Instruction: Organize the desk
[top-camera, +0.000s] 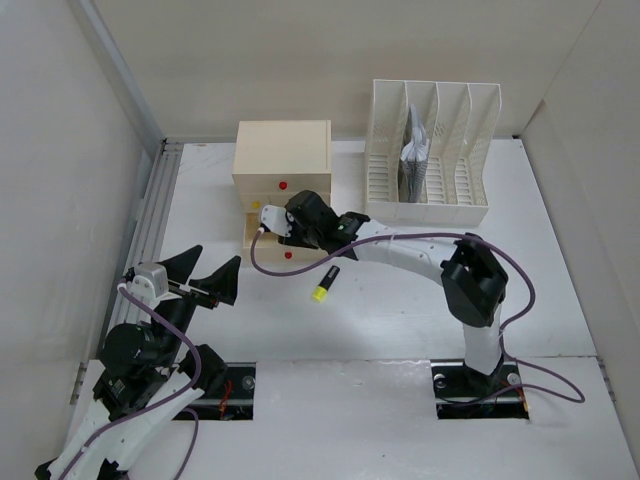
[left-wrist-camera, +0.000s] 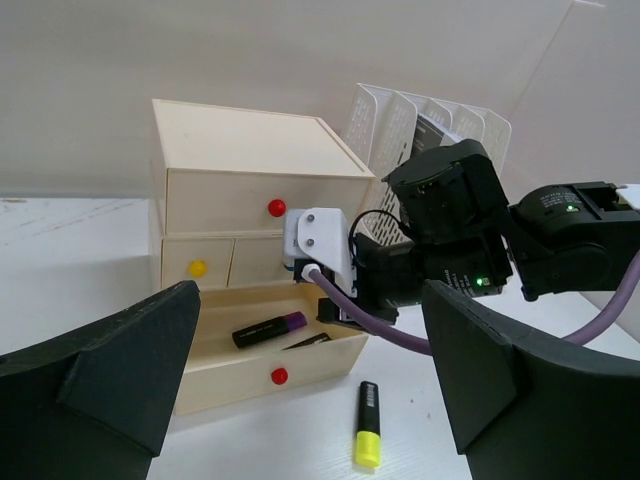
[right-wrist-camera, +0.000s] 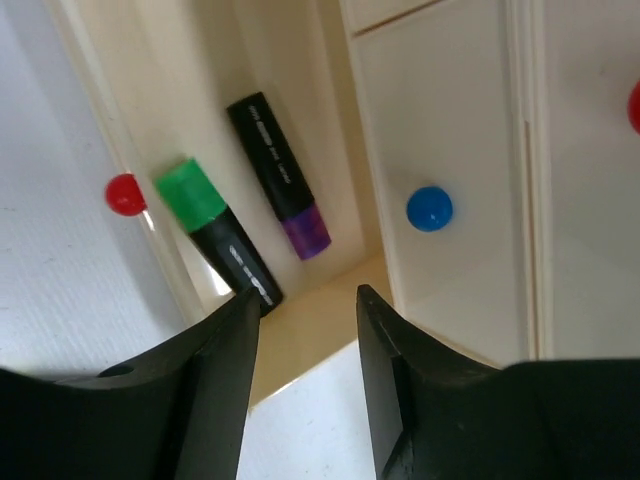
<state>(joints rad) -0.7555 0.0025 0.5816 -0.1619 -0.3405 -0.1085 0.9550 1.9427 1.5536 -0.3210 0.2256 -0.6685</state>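
On the white desk (top-camera: 400, 310) stands a beige drawer box (top-camera: 283, 160) with its bottom drawer (left-wrist-camera: 300, 368) pulled out. My right gripper (right-wrist-camera: 305, 300) hangs open over that drawer, nothing between its fingers. A green-capped marker (right-wrist-camera: 215, 235) lies in the drawer by the left fingertip. A purple-capped marker (right-wrist-camera: 280, 175) lies beside it. A yellow-capped highlighter (top-camera: 324, 283) lies on the desk in front of the drawer. My left gripper (top-camera: 219, 254) is wide open and empty, to the drawer's left and facing it.
A white slotted file rack (top-camera: 430, 150) with papers in one slot stands right of the drawer box. A grey metal rail (top-camera: 150, 215) runs along the left edge. White walls enclose the desk. The right arm (top-camera: 420, 250) stretches across the middle.
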